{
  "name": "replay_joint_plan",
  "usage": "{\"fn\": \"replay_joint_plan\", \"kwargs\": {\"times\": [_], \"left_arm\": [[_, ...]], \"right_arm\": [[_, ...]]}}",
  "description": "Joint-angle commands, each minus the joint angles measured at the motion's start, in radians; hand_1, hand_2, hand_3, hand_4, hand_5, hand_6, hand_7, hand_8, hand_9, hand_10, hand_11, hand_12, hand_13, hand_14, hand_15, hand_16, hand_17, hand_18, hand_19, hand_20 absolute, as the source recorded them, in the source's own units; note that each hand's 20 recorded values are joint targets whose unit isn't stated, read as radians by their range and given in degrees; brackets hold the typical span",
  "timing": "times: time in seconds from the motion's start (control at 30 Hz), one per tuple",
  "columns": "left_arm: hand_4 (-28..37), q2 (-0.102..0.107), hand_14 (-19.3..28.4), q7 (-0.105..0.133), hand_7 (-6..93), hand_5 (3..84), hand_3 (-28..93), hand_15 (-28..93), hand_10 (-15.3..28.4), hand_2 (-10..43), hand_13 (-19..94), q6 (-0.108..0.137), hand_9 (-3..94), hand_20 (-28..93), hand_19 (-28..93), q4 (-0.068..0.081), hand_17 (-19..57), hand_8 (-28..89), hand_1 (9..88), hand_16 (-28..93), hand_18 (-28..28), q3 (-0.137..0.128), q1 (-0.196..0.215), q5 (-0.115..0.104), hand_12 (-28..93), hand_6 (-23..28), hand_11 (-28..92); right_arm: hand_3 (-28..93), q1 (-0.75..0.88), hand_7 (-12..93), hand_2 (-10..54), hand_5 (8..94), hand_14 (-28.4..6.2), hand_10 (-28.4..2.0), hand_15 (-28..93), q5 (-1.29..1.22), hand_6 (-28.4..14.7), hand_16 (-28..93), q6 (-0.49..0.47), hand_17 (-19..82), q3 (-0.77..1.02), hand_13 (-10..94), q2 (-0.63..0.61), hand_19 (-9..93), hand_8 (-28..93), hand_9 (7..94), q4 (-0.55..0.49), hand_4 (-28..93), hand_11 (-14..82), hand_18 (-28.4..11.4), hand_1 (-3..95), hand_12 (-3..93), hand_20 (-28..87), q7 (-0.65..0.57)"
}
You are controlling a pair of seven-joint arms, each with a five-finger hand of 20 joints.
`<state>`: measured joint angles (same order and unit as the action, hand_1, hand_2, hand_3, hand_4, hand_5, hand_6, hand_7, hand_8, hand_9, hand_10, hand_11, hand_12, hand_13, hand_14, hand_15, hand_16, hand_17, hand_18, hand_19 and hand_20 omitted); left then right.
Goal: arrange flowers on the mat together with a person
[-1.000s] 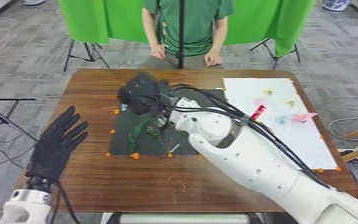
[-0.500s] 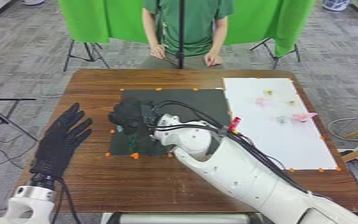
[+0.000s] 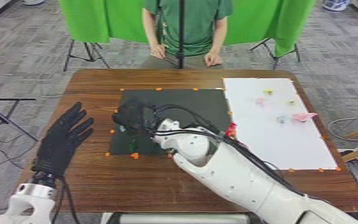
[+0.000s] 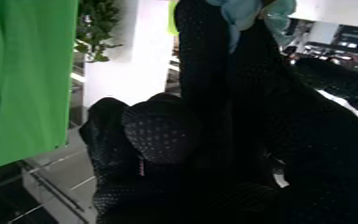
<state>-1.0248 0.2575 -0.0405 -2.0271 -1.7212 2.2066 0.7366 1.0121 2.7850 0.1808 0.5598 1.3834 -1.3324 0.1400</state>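
My right hand (image 3: pixel 133 114) is over the left part of the dark mat (image 3: pixel 202 100). A green stem (image 3: pixel 133 145) shows on the mat just below it. In the right wrist view, pale blue petals (image 4: pixel 238 11) stand at the fingertips of my right hand (image 4: pixel 246 95), pinched there, with other fingers curled lower down. My left hand (image 3: pixel 60 140) lies off the mat at the table's left side, its fingers straight and holding nothing. The glove hides part of the mat and whatever is under it.
A white sheet (image 3: pixel 309 150) on the right bears a pink flower (image 3: pixel 302 117), a pale blue one (image 3: pixel 282 119) and small yellow pieces (image 3: pixel 269 92). My right forearm crosses the table's lower right, with a red piece (image 3: pixel 231 130) beside it. A person sits at the far edge.
From the mat's upper left, my right hand has come nearer the robot and slightly left, covering stems that showed before. The red piece beside its forearm has shifted too. My left hand has barely moved.
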Motion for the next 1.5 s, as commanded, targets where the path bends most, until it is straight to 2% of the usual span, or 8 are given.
{"fn": "replay_joint_plan", "kwargs": {"times": [0.03,0.73,1.13,1.2,1.23,1.27,1.4,1.5], "left_arm": [[-28.3,-0.007,12.5,-0.02,12.5,27.0,66,17,9.0,-5.9,18,-0.016,19.0,9,38,0.008,-11.8,-8,26.2,6,21.6,0.005,0.0,0.005,15,2.6,14],[-28.3,-0.021,12.6,-0.024,12.6,27.0,66,17,9.1,-5.7,18,-0.016,19.0,9,38,-0.003,-11.7,-8,26.2,6,21.5,-0.003,0.015,0.011,15,2.6,14],[-28.3,-0.108,12.7,-0.019,12.6,27.3,66,17,9.2,-5.8,18,-0.021,19.2,9,38,-0.026,-11.5,-9,26.2,6,21.6,-0.012,0.046,0.02,15,2.7,14],[-28.3,-0.114,12.6,0.004,12.7,27.4,66,17,9.2,-5.6,18,0.021,19.3,9,38,-0.032,-11.5,-8,26.3,6,21.6,0.004,0.048,0.002,15,2.7,14],[-28.3,-0.112,12.7,0.023,12.7,27.4,66,17,9.1,-5.4,18,0.102,19.2,9,38,-0.055,-11.5,-8,26.6,6,21.6,0.022,0.058,-0.024,15,2.8,14],[-28.2,-0.12,12.6,0.05,13.0,28.1,66,17,9.1,-4.7,18,0.122,19.3,9,39,-0.052,-11.4,-8,27.0,6,21.6,0.032,0.052,-0.017,15,3.1,14],[-28.2,-0.15,12.5,0.044,13.9,29.1,67,18,9.2,-4.5,19,0.068,19.8,9,39,-0.052,-11.2,-9,27.4,6,21.8,0.012,0.052,0.011,15,3.5,15],[-28.3,-0.171,12.4,0.03,14.0,28.9,67,18,9.1,-4.5,18,0.033,19.5,8,39,-0.049,-11.2,-9,27.4,5,21.7,0.005,0.052,0.02,14,3.4,15]], "right_arm": [[75,0.013,37,-9.5,73.9,-5.1,-4.6,75,0.025,4.0,25,-0.042,45,-0.009,79,0.008,93,-5,90.1,-0.029,-28,5.7,-18.7,52.5,32.9,53,-0.038],[79,0.012,26,-9.5,59.7,-6.6,-8.9,77,0.014,0.9,23,-0.209,38,-0.022,70,-0.027,93,-16,68.8,-0.122,-28,18.7,-18.5,33.9,16.3,48,-0.149],[82,0.242,23,-4.8,51.0,-8.4,-10.3,75,-0.491,-1.1,20,-0.404,33,0.432,65,-0.238,90,-14,60.1,-0.581,-27,20.8,-18.6,32.6,18.7,45,-0.135],[83,0.35,24,-3.9,51.1,-9.5,-10.2,74,-0.764,-1.1,19,-0.451,30,0.605,60,-0.293,86,-14,58.7,-0.673,-27,22.3,-18.4,32.1,19.5,43,-0.173],[84,0.383,24,-3.9,50.8,-9.9,-10.4,73,-0.846,-1.2,18,-0.472,28,0.66,58,-0.318,82,-14,57.1,-0.706,-26,22.4,-18.2,32.0,19.8,42,-0.197],[84,0.441,23,-4.1,49.4,-9.9,-10.6,69,-0.941,-1.6,17,-0.472,25,0.732,55,-0.358,75,-14,54.3,-0.744,-26,22.4,-18.2,31.8,20.1,40,-0.206],[84,0.658,19,-4.9,42.0,-11.1,-12.7,45,-1.248,-2.5,15,-0.59,16,1.042,40,-0.428,58,-12,42.7,-0.811,-26,16.4,-20.0,28.7,20.3,32,-0.217],[81,0.84,15,-5.5,36.5,-12.1,-12.4,23,-1.44,-3.0,24,-0.492,10,1.18,31,-0.461,47,-10,36.0,-0.828,-25,9.6,-21.0,22.3,21.4,27,-0.154]]}}
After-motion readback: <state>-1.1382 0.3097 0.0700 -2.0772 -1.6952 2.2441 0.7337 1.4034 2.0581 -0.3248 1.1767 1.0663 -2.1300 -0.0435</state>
